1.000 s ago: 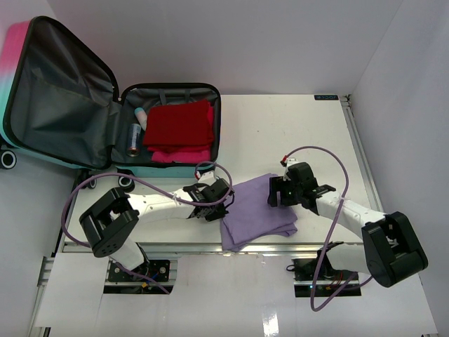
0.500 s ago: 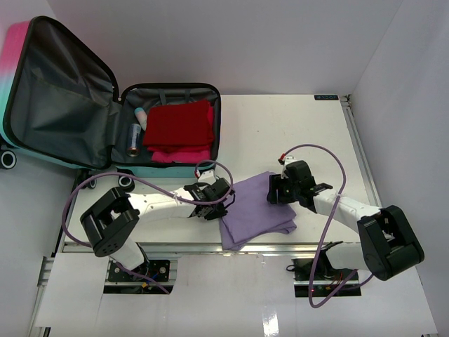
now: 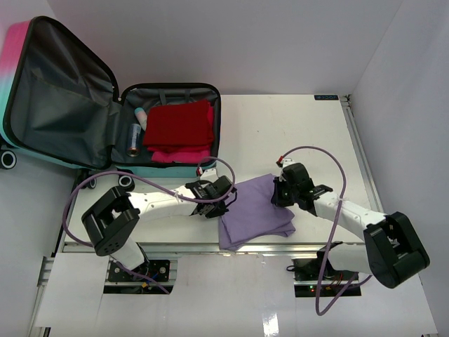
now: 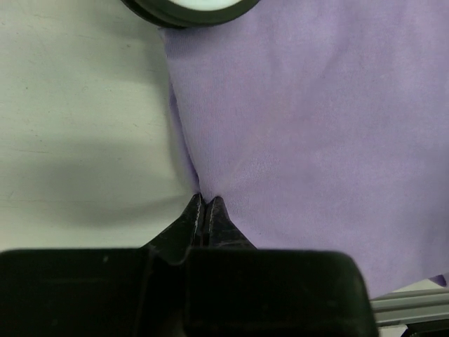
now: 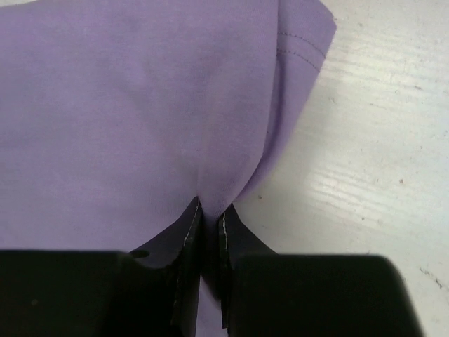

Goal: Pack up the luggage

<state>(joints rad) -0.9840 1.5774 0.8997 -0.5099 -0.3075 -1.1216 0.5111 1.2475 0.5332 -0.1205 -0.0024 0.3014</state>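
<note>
The luggage (image 3: 63,98) lies open at the back left, its pink-to-teal lid propped up and showing dark grey lining. A folded purple cloth (image 3: 256,210) lies on the table near the front edge. My left gripper (image 3: 223,199) is at the cloth's left edge. In the left wrist view its jaws (image 4: 205,200) are shut, with the purple cloth (image 4: 316,126) puckering into the tips. My right gripper (image 3: 279,191) is at the cloth's right edge. The right wrist view shows this gripper (image 5: 209,210) shut on a fold of the purple cloth (image 5: 126,105).
In the suitcase's lower half lie a folded red cloth (image 3: 179,125) over a pink one (image 3: 179,156), a small can (image 3: 133,139) and a white bottle (image 3: 141,116). A black wheel (image 3: 126,181) sticks out by the left arm. Purple cables loop over both arms.
My right gripper has closed onto the purple cloth's right edge. My left gripper opened briefly and shut again at the left edge. The cloth has barely shifted.
</note>
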